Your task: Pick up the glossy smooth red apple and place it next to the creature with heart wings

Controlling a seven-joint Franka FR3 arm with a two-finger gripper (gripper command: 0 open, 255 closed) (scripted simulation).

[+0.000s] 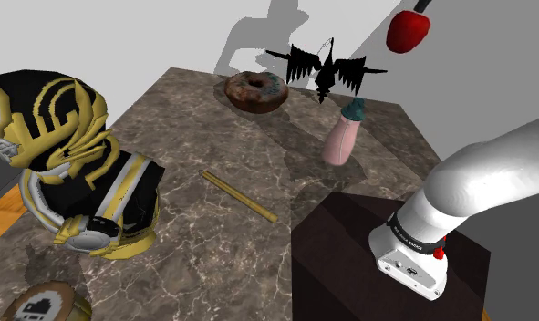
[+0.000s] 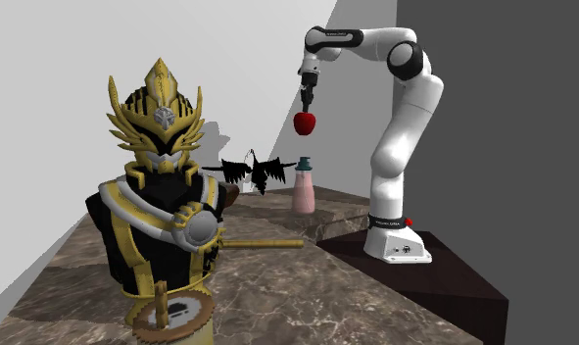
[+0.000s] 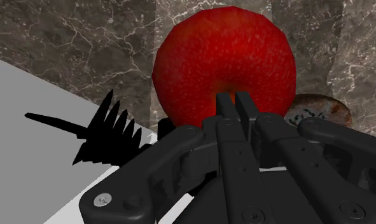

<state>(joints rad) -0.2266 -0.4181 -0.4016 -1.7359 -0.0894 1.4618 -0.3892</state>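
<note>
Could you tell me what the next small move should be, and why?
Probably lower the hand. It holds the apple high above the table, close to the black winged creature. A donut and a pink bottle stand nearby, so descend slowly toward bare table beside the creature.

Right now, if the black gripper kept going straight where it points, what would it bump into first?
The gripper clasps the red apple, so that leads. Under it lies probably the pink bottle; the apple hides the exact spot.
</note>
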